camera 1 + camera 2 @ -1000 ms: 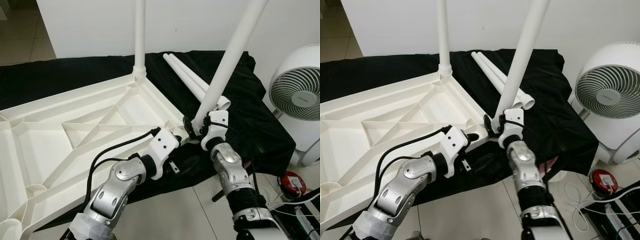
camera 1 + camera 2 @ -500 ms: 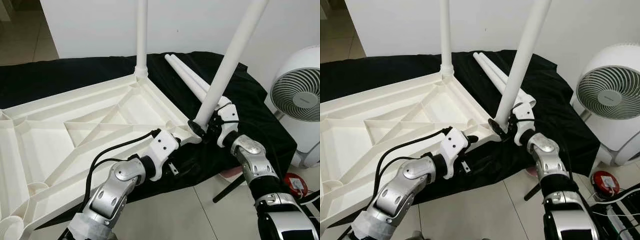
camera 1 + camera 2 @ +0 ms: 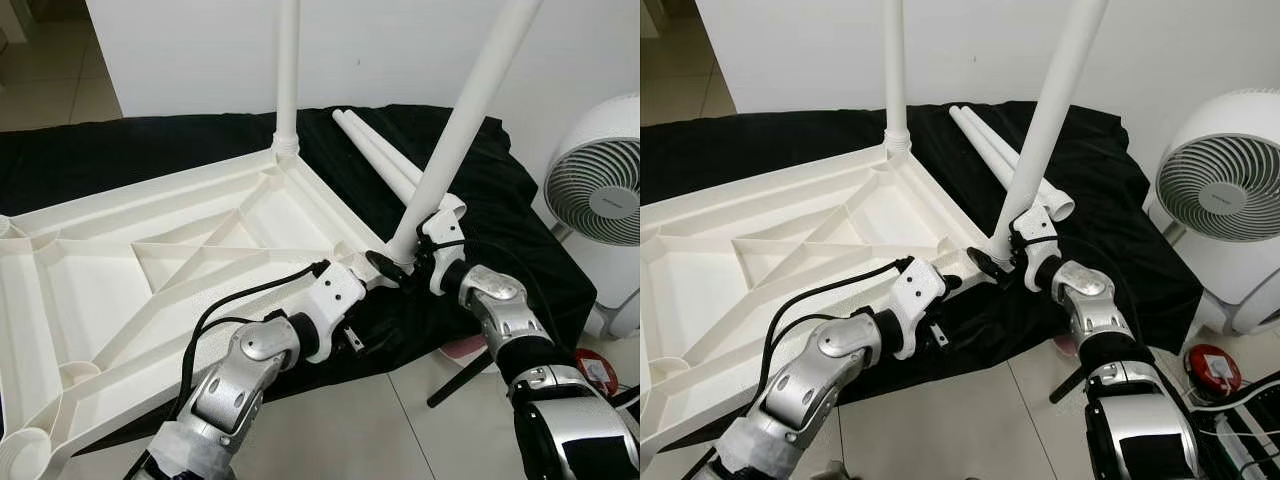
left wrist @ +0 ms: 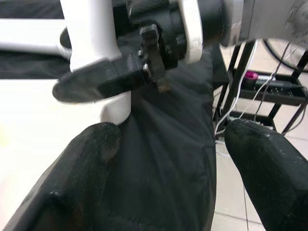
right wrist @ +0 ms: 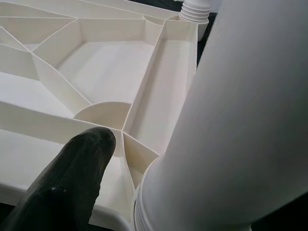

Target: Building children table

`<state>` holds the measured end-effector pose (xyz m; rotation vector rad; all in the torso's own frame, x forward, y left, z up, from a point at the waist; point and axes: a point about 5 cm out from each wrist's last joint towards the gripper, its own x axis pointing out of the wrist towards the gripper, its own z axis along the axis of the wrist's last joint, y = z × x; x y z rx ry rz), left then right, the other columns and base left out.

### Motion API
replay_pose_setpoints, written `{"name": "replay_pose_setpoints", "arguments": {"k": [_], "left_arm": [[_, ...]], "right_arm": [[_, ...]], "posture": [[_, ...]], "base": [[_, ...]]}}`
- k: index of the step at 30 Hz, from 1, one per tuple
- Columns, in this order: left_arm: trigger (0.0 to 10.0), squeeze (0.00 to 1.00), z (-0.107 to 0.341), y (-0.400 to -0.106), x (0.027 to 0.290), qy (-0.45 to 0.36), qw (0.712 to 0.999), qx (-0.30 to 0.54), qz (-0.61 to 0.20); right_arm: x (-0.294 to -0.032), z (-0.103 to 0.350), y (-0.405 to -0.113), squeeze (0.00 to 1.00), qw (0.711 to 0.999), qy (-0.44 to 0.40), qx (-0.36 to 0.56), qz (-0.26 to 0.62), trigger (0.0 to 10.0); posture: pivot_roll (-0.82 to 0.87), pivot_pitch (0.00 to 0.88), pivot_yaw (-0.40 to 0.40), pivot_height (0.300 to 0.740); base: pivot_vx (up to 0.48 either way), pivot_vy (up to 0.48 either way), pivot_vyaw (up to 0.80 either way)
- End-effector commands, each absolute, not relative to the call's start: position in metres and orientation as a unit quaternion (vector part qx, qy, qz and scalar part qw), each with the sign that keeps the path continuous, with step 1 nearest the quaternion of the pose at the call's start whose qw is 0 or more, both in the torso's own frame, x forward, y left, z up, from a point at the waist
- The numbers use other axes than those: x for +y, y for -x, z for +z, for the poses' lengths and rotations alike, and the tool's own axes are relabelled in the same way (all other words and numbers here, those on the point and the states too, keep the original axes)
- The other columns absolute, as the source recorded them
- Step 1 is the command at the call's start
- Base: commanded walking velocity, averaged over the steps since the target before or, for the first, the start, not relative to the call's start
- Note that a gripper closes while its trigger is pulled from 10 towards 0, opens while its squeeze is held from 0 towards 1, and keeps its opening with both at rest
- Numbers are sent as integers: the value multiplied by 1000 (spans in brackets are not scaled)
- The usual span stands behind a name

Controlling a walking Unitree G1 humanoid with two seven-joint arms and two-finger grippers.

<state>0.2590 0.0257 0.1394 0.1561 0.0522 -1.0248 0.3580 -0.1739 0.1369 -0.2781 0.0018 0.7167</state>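
Observation:
A white plastic table top [image 3: 120,270] lies upside down on a black cloth [image 3: 130,150], ribs facing up. One white leg [image 3: 287,70] stands upright in the far corner socket. My right gripper [image 3: 396,264] is open around the lower end of a second leg [image 3: 455,130], which leans up to the right with its foot at the near right corner. The right wrist view has this leg [image 5: 231,120] beside one finger [image 5: 72,178] above the ribs. My left gripper [image 4: 171,134] is open just below that corner, over cloth. Two spare legs [image 3: 375,155] lie on the cloth.
A white round fan [image 3: 600,190] stands on the floor at the right. A red object [image 3: 598,368] and cables lie on the tiles near it. A white wall runs behind the table. Tiled floor [image 3: 330,430] lies under my arms.
My right forearm has swung outward to the right with its gripper open around the leaning leg, whose foot stays at the near corner. The left gripper has edged closer to that corner.

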Motion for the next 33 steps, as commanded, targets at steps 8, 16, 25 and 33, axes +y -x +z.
{"name": "replay_pose_setpoints", "arguments": {"k": [8,16,25,33], "left_arm": [[10000,0,141,-266,27,-81,890,18,-449],[10000,0,143,-267,24,-79,888,11,-454],[10000,0,141,-265,25,-81,886,11,-457],[10000,0,141,-268,28,-85,886,10,-457]], "right_arm": [[-174,130,-357,0,926,133,15,354,0],[-176,119,-354,0,935,110,22,337,0],[-174,111,-352,0,961,68,19,266,10000],[-159,105,-350,0,985,16,12,174,10000]], "posture": [[13,3,-56,740],[5,0,-59,740],[4,0,-66,740],[-4,0,-70,740]], "base": [[0,0,0],[0,0,0],[0,0,0],[0,0,0]]}}
